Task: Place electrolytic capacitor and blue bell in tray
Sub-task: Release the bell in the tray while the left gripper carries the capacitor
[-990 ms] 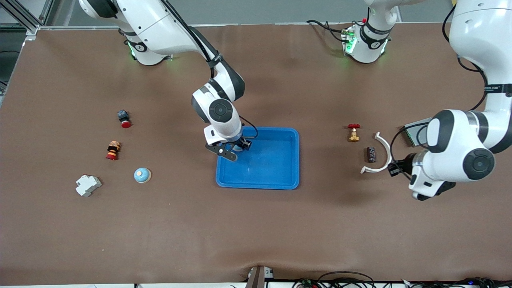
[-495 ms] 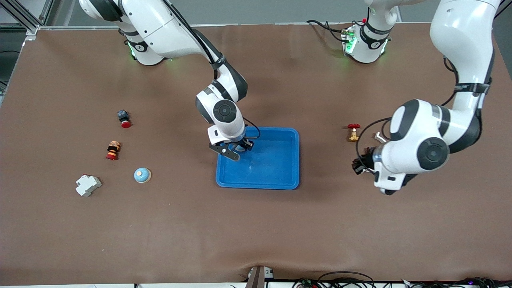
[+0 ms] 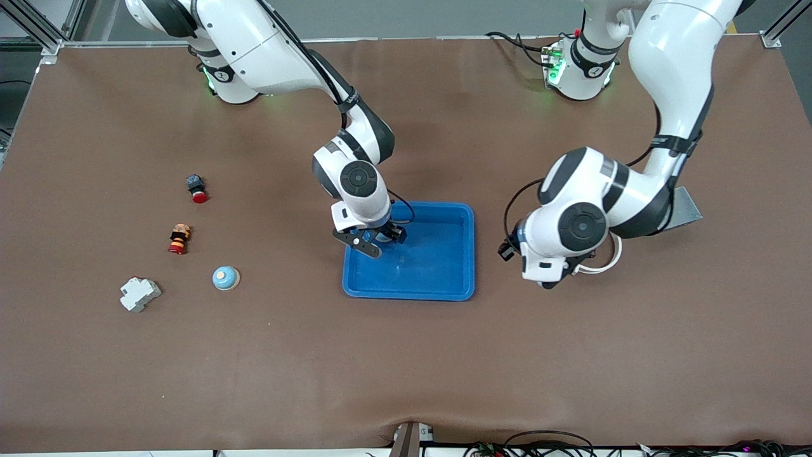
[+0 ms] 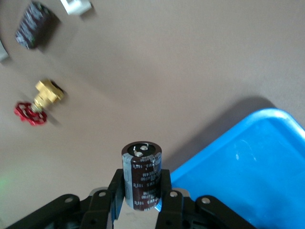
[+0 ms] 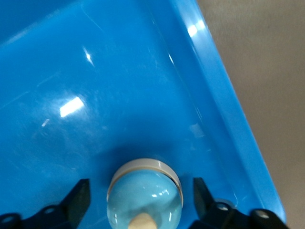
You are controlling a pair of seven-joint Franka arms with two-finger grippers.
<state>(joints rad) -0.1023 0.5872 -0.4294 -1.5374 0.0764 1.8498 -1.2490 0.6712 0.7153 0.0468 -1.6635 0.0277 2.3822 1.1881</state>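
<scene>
Now | right gripper (image 5: pixel 143 200) spread, bell (image 5: pixel 144 198) in tray (image 3: pixel 466 254) | left gripper (image 4: pixel 141 198) (aloft) clamps capacitor (image 4: pixel 142 174)

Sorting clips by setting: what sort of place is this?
Probably a robotics lab bench: two white arms at a brown-covered table, a blue tray, scattered parts such as a red-handled brass valve.

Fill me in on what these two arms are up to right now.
The right gripper is in the blue tray, fingers open around the blue bell, which sits on the tray floor. The left gripper is shut on the electrolytic capacitor, holding it upright over the table beside the tray. Another blue bell lies toward the right arm's end.
</scene>
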